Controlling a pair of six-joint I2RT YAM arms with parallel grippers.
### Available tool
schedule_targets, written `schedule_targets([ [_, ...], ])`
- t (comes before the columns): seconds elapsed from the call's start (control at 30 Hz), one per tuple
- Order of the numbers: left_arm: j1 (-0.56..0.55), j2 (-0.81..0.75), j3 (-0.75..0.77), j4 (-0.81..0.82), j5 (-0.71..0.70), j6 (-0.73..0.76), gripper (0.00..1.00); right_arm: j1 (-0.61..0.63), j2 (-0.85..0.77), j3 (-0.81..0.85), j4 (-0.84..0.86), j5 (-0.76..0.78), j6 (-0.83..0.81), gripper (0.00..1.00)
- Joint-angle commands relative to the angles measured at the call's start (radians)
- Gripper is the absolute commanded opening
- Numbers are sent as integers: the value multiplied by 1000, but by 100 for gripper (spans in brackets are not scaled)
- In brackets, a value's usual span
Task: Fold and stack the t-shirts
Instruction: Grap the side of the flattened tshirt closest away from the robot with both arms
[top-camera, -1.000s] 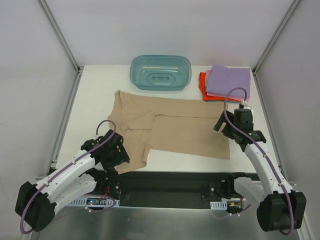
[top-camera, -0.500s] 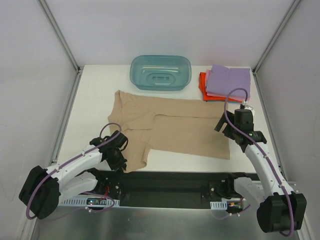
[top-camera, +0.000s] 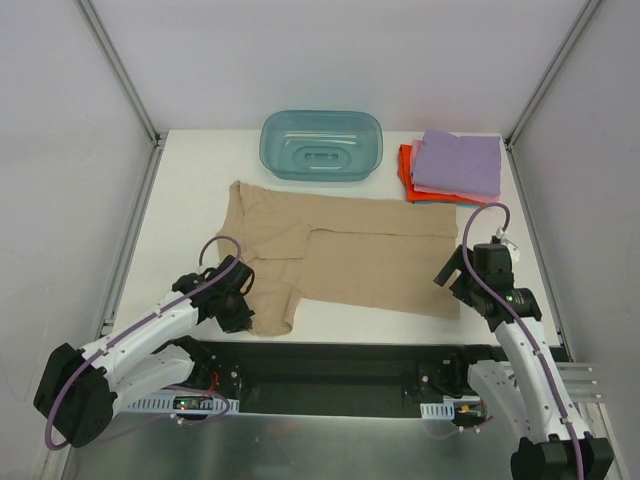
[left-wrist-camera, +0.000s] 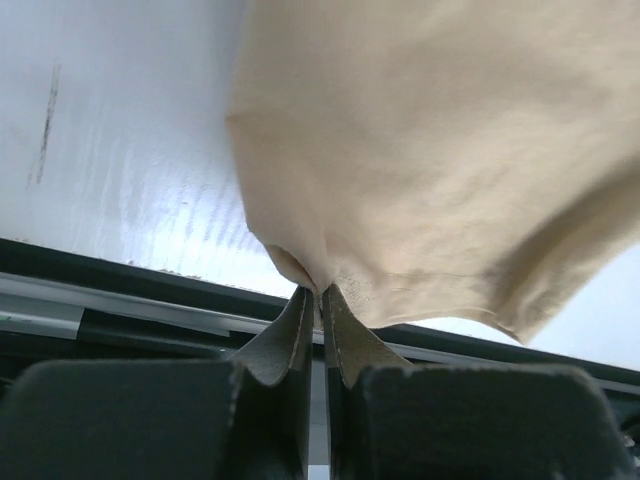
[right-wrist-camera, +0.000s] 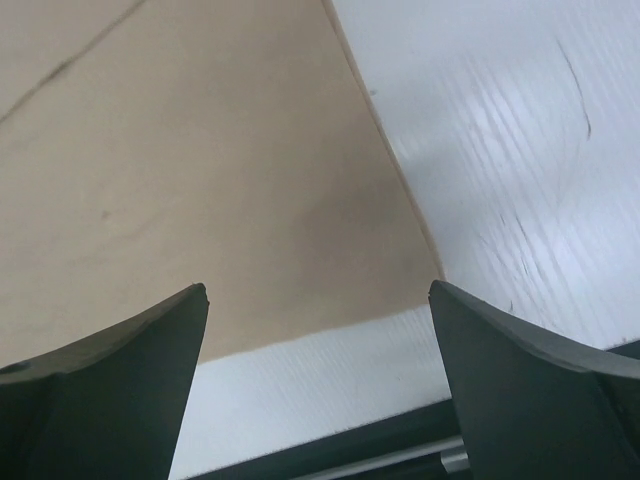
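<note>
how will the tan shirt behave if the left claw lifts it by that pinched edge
Probably floppy: the tan t-shirt bunches into soft folds where the left claw pinches it. Likely thin and light: the rest lies nearly flat, so it may drag and sag.

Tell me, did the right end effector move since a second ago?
Yes. The right end effector pulled back toward the bottom of the top view, farther from the lilac t-shirt, open above the tan t-shirt near its corner.
</note>
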Motion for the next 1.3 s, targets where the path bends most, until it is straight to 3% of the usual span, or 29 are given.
schedule_targets([
  [0.0, -9, -23, 74, 14, -55, 66, 0, -9, -54, -52, -147, -30, 67, 97],
  [0.13, -9, -26, 120, 16, -73, 97, 0, -16, -25, -134, -129, -58, 122, 99],
  [0.2, -9, -26, 136, 16, -90, 116, 0, -18, -8, -163, -83, -61, 156, 84],
  [0.23, -9, -26, 148, 16, -104, 117, 0, -23, -5, -177, -64, -61, 160, 81],
  [0.43, -9, -42, 159, 31, -122, 123, 0, -53, 56, -203, 22, -36, 147, 68],
  [0.67, -9, -29, 174, 39, -135, 114, 0, -96, 133, -223, 91, -47, 117, 59],
  [0.87, -9, 7, 196, 42, -122, 128, 0, -109, 193, -214, 137, -56, 79, 23],
  [0.93, -9, 10, 209, 47, -130, 126, 0, -109, 205, -203, 140, -61, 67, 17],
  [0.97, -9, 12, 215, 47, -131, 125, 0, -110, 203, -198, 144, -64, 64, 7],
  [1.03, -9, 17, 235, 51, -136, 131, 0, -107, 199, -182, 149, -81, 39, 1],
  [1.27, -5, 73, 321, 85, -165, 163, 0, -110, 213, -94, 138, -115, -19, 1],
])
